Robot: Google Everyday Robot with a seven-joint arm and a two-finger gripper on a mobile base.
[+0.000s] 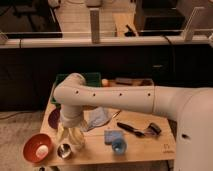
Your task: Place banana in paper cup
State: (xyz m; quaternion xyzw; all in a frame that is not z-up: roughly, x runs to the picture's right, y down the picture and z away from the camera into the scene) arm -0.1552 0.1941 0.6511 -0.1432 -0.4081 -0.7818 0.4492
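The banana (64,133), as far as we can tell, is the pale yellow shape under the gripper (70,137). It is near the front left corner of the table (150,150), right at the paper cup (76,142). To do this step well, we judge that the fruit should point end-down over the middle of the cup's mouth and go low before release. The light cup should not be pushed into the metal cup (64,150) just beside it. We cannot tell whether the gripper is apart or clamped on the banana.
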